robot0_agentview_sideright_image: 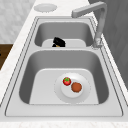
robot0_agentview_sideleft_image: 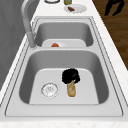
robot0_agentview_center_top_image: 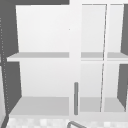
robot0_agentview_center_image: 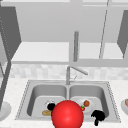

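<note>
My left hand [robot0_agentview_center_image: 51, 106] is down in the left basin [robot0_agentview_sideleft_image: 82, 62], curled into a clump on the far end of a tan bread roll [robot0_agentview_sideleft_image: 71, 90] that lies on the basin floor beside the drain [robot0_agentview_sideleft_image: 50, 89]. The same hand [robot0_agentview_sideright_image: 58, 42] and roll [robot0_agentview_center_image: 46, 113] show low in that basin from the front and right. My right hand [robot0_agentview_center_image: 98, 116] hangs in the air off the sink's front right corner, fingers loose and pointing down, holding nothing; it appears as a hand [robot0_agentview_sideleft_image: 113, 6] out over the wooden floor.
A white plate [robot0_agentview_sideright_image: 83, 96] in the right basin carries a strawberry [robot0_agentview_sideright_image: 66, 81] and a brown patty [robot0_agentview_sideright_image: 76, 87]. A big red ball [robot0_agentview_center_image: 67, 114] covers the sink's front middle. The faucet [robot0_agentview_center_image: 68, 75] rises behind the divider. Plates [robot0_agentview_sideleft_image: 80, 7] [robot0_agentview_sideright_image: 45, 7] sit on both counters.
</note>
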Tool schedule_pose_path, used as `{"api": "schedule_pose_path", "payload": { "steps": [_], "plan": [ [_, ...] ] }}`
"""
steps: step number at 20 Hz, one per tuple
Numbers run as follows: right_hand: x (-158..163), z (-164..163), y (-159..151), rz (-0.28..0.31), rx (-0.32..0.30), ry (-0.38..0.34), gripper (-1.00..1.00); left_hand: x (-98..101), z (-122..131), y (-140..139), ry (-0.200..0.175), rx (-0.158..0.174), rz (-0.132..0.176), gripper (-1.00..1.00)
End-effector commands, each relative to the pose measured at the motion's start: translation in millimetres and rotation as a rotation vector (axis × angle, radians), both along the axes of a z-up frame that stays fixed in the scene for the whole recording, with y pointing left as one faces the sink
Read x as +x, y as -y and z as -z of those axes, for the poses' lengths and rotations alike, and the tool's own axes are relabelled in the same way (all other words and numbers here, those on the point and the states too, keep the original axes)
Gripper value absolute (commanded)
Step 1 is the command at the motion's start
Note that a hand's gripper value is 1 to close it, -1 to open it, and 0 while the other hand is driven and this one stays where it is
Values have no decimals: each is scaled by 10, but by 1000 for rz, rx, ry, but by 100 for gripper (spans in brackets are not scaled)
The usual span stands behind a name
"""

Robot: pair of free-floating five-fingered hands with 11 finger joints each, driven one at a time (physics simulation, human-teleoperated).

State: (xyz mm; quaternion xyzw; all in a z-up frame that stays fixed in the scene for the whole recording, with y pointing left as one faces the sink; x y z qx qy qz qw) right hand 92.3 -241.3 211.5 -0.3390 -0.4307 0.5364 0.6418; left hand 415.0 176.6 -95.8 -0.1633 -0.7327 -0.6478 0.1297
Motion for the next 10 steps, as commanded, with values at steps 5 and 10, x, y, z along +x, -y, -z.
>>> {"api": "schedule_pose_path", "payload": {
  "steps": [5, 10],
  "plan": [
    [0, 0, 0, 0, 0, 0, 0, 522, 121, -105, -161, -3, 58, 100],
    [0, 0, 0, 0, 0, 0, 0, 442, 260, -74, -261, -51, 39, 100]
  ]
}}
